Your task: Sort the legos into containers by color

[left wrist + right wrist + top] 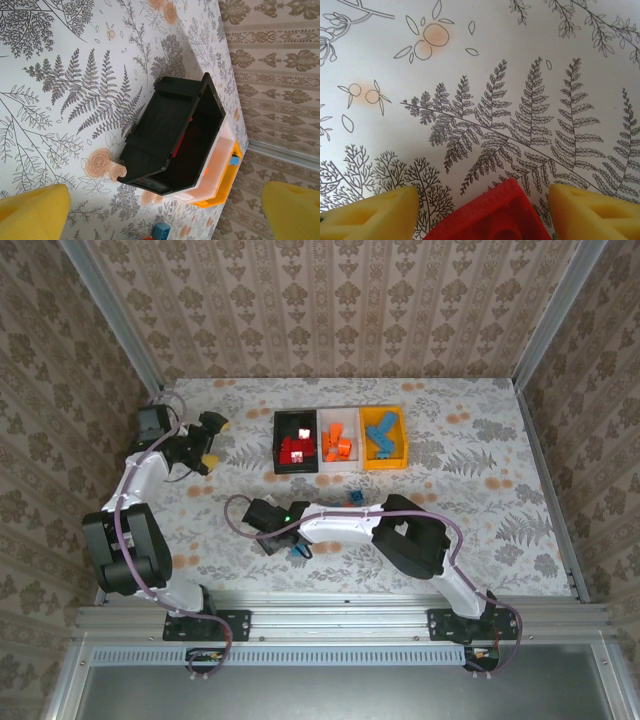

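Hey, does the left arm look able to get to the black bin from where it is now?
Probably yes. The left gripper sits open just to the left of the black bin and faces it, with bare table between them and nothing standing in that gap.

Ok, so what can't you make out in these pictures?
Right wrist: the red brick is cut off by the bottom edge; whether the right gripper clamps it is unclear.
Left wrist: the inside of the black bin is shadowed, its wall hiding most contents.
Top: binned legos are too small to count.
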You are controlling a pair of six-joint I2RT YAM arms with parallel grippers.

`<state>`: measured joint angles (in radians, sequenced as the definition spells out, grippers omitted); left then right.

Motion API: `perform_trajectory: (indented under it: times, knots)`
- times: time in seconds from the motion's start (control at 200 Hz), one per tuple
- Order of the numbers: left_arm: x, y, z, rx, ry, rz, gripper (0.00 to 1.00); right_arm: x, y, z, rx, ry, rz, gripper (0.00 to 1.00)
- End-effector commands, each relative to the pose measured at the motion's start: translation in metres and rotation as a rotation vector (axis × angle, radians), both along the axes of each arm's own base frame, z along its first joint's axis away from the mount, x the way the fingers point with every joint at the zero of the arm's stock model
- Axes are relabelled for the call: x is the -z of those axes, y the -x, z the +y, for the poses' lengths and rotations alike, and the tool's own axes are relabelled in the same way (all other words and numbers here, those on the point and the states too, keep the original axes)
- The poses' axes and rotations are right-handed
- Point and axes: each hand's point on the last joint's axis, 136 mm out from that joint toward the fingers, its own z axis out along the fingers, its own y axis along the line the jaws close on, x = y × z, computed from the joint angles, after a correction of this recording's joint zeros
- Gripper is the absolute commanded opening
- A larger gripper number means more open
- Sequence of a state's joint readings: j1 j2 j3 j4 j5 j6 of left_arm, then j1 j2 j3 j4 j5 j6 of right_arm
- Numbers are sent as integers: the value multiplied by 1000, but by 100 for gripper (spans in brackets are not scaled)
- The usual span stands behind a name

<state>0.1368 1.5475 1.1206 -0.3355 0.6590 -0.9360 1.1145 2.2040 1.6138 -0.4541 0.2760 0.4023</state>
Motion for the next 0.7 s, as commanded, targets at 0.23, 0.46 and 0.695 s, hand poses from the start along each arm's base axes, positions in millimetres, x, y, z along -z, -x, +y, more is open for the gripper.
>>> perform_trajectory:
  times: [0.23, 0.46, 0.695]
  knots:
    - [-1, 2, -9, 26, 3, -6, 99, 8, -5, -23, -23, 45, 0, 70]
    - [-1, 2, -10, 33, 0, -7, 99, 6, -20, -29, 0, 17, -8, 57]
    - [-1, 1, -14, 44, 18, -7, 99, -4, -37, -30, 43, -23, -24, 48]
